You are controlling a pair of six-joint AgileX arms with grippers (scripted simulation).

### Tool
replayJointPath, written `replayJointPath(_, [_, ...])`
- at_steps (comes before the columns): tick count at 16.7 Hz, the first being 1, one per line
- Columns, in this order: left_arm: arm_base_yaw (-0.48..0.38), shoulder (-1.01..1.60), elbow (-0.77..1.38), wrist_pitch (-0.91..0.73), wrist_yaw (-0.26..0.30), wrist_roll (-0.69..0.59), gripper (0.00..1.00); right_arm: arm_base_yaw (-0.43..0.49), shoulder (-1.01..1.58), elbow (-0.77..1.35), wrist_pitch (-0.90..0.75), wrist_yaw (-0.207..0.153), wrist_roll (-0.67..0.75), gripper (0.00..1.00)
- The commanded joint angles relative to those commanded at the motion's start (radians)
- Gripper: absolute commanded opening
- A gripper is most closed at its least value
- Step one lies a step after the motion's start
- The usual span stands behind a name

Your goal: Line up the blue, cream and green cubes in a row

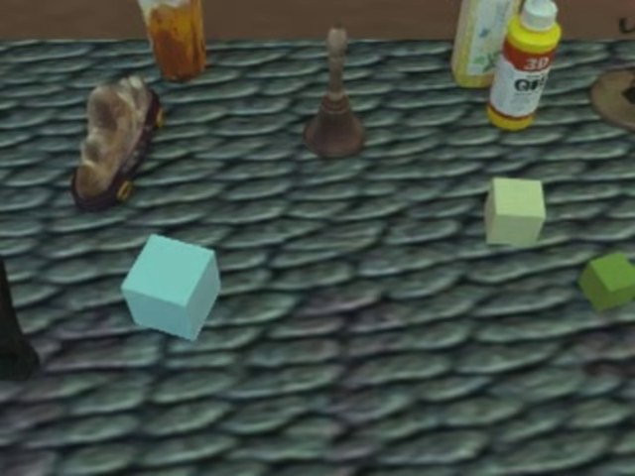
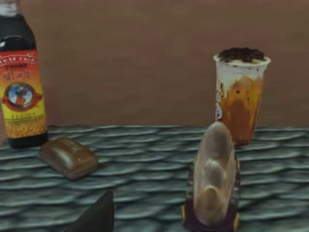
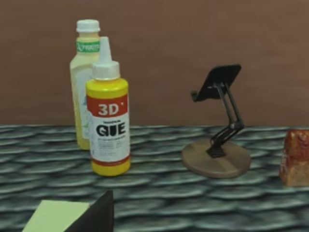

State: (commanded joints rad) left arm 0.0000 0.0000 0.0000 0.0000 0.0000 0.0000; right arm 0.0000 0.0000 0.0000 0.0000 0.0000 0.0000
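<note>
The pale blue cube point(image 1: 171, 286) stands at the left of the table, turned a little. The cream cube point(image 1: 515, 211) is at the right, and the smaller green cube point(image 1: 607, 281) sits just in front of it near the right edge. All three lie apart from each other. My left arm point(image 1: 10, 337) shows only as a dark shape at the left edge. One dark fingertip point(image 2: 99, 215) of it appears in the left wrist view, nothing held. My right gripper is outside the top view; its fingertip point(image 3: 99, 212) hovers away from the cream cube point(image 3: 55, 215), holding nothing.
Along the back stand a drink cup point(image 1: 177, 35), a brown bell point(image 1: 334, 109), a pale bottle point(image 1: 479, 40), a yellow glue bottle point(image 1: 521, 69) and a phone stand point(image 1: 620, 99). A toy car point(image 1: 114, 144) lies behind the blue cube.
</note>
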Motion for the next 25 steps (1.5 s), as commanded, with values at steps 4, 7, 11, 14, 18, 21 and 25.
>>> replayJointPath(4, [0.000, 0.000, 0.000, 0.000, 0.000, 0.000, 1.00, 0.004, 0.031, 0.030, -0.022, -0.001, -0.004, 1.00])
replayJointPath(7, [0.000, 0.000, 0.000, 0.000, 0.000, 0.000, 1.00, 0.014, 0.155, 0.147, -0.104, -0.003, -0.019, 1.00])
replayJointPath(11, [0.000, 0.000, 0.000, 0.000, 0.000, 0.000, 1.00, 0.032, 0.468, 0.391, -0.283, -0.001, -0.053, 1.00])
replayJointPath(14, [0.000, 0.000, 0.000, 0.000, 0.000, 0.000, 1.00, 0.048, 0.789, 0.604, -0.448, 0.001, -0.087, 1.00])
replayJointPath(18, [0.000, 0.000, 0.000, 0.000, 0.000, 0.000, 1.00, 0.072, 1.221, 0.886, -0.676, 0.005, -0.134, 1.00])
replayJointPath(21, [0.000, 0.000, 0.000, 0.000, 0.000, 0.000, 1.00, 0.089, 1.485, 1.081, -0.829, 0.006, -0.164, 1.00])
replayJointPath(25, [0.000, 0.000, 0.000, 0.000, 0.000, 0.000, 1.00, 0.107, 1.763, 1.295, -0.982, 0.005, -0.193, 1.00])
